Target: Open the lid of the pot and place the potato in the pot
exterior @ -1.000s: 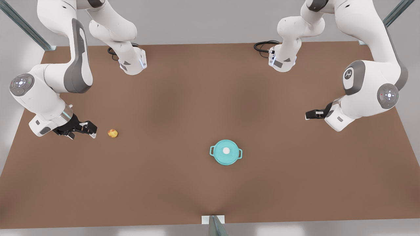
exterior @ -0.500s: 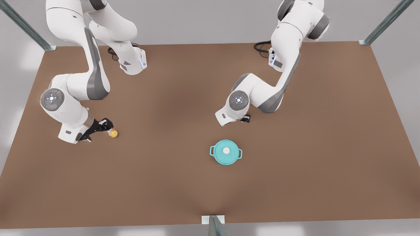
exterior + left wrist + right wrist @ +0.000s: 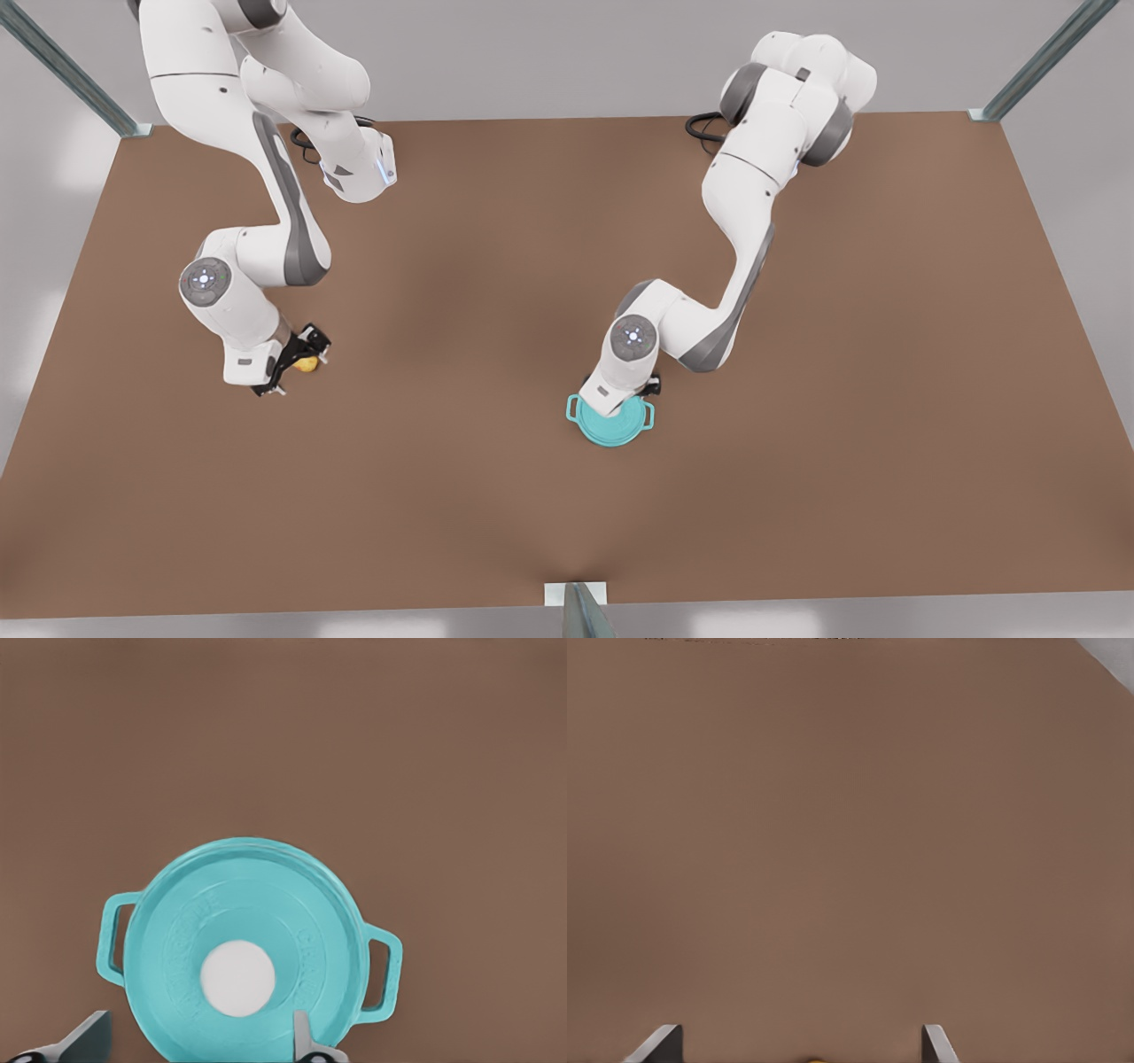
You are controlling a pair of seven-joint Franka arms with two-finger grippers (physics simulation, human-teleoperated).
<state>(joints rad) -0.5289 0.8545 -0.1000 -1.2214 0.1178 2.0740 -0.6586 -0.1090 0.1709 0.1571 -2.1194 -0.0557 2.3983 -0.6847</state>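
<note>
A round teal pot sits on the brown surface, its two loop handles pointing toward the front view's left and right. The pot lid rests flat on it, white knob up. The left gripper hovers over the lid, fingers spread apart; its arm hides only the back part of the pot. At the front view's left, the right gripper straddles the potato, fingers wide and released, the potato half hidden.

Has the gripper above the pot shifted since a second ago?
Yes. The left gripper came from the front view's right edge leftward and nearer, over the pot lid; the pot stayed put.
</note>
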